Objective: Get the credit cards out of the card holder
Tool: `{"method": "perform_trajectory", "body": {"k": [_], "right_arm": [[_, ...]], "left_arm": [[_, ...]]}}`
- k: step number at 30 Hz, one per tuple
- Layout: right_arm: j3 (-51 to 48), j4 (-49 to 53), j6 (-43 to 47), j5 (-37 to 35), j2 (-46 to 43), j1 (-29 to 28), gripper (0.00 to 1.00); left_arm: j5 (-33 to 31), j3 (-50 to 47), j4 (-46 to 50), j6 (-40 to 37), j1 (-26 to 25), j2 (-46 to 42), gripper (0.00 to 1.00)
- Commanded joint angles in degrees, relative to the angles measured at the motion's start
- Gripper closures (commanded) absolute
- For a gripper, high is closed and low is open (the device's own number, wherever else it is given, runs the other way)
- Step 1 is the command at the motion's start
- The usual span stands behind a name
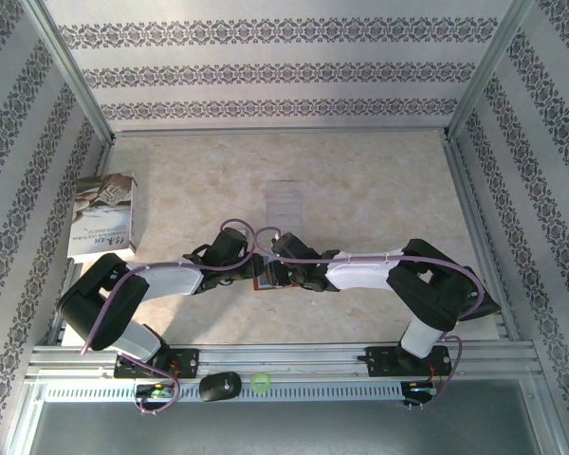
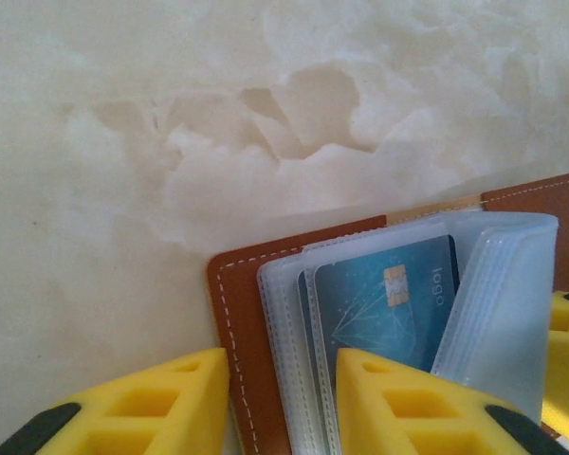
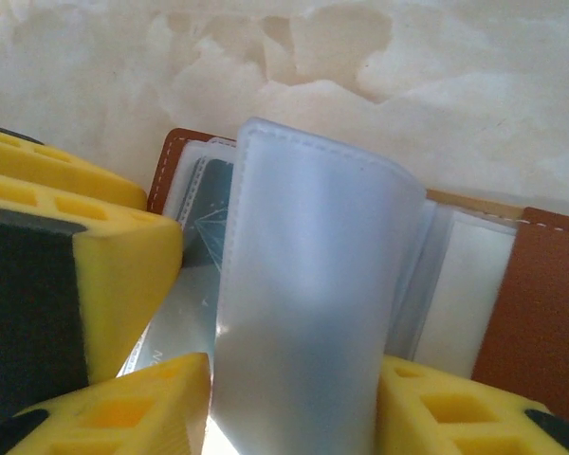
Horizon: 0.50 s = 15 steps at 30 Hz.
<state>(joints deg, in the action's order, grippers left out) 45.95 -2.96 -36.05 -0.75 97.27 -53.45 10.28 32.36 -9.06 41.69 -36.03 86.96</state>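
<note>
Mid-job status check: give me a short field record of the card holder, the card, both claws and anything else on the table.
card holder: open flat on the table, clear sleeves fanned out
credit card: blue, inside a sleeve, not yet out
left claw: fingers apart, straddling a stitched edge of the holder
right claw: fingers either side of a raised sleeve flap; grip unclear
elsewhere: booklet far left, translucent sheet beyond the arms
</note>
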Motion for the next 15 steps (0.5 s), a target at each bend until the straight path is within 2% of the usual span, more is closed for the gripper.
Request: {"method": "perform_trajectory", "body": {"k": [1, 9, 15], "right_arm": [[0.2, -0.6, -1.0, 0.6, -1.3, -0.5, 0.52], [0.5, 9.2, -4.8, -6.5, -2.6, 0.1, 0.48], [-3.2, 11.7, -7.9, -11.0, -6.5, 0.8, 0.45]], "left_arm": [[2.5, 2.2, 3.8, -2.4, -1.7, 3.2, 0.68], [2.5, 1.7, 5.5, -3.6, -1.7, 3.1, 0.74], [2.7, 1.7, 5.4, -4.1, -1.7, 3.9, 0.78]]}}
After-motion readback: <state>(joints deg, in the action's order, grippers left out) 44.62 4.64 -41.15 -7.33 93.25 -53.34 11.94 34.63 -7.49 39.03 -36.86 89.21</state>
